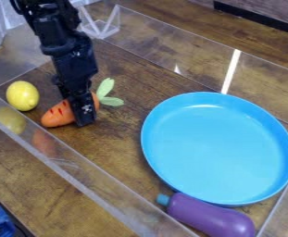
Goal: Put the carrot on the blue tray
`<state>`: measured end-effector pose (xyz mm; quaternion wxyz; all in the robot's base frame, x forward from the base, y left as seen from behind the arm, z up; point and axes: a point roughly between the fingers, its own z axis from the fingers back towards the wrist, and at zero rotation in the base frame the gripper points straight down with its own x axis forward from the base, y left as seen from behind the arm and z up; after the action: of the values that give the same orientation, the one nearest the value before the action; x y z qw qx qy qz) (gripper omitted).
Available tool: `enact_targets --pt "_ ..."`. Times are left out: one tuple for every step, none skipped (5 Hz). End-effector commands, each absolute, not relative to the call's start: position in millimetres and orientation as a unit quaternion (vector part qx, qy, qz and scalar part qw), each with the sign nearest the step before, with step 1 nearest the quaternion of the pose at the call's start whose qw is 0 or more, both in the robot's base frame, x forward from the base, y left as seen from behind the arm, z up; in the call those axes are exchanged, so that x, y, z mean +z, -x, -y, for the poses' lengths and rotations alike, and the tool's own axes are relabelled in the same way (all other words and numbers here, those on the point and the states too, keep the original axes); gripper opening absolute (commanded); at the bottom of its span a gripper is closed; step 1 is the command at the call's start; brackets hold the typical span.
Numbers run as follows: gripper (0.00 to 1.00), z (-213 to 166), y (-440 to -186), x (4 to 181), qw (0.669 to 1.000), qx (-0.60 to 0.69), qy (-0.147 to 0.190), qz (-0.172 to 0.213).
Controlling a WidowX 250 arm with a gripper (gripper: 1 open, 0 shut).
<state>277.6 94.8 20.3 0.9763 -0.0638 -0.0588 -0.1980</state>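
Carrot-to-tray transport is the step in hand, and the biggest thing to plan around is the blue tray [218,148], which fills the right half of the frame, with its raised rim nearest the carrot at about the centre of the picture. It is wide and nothing lies in it, so the aim does not need to be fine; the middle of the tray is the safest target.

Next is the gripper [80,112], in the left part of the frame, pointing straight down with its jaws closed on the carrot [62,114]. The orange body shows at the left of the fingers and the green leaves at the right, so the grip seems to be near the leafy end. The carrot appears low, at or just above the wooden floor; I cannot tell if it touches.

To do this well, I would lift first, high enough to pass over the tray rim, then travel right and slightly down in the picture, slowly, because an off-centre grip may let the carrot turn.

The lemon [22,95], at the left edge, is out of the path.
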Motion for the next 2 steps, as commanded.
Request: enact_targets --pt "0.00 -106.7 -277.7 25.3 0.974 -0.203 0.068 0.069" --pt "0.00 -96.7 -278.8 24.0 0.975 -0.200 0.066 0.068"
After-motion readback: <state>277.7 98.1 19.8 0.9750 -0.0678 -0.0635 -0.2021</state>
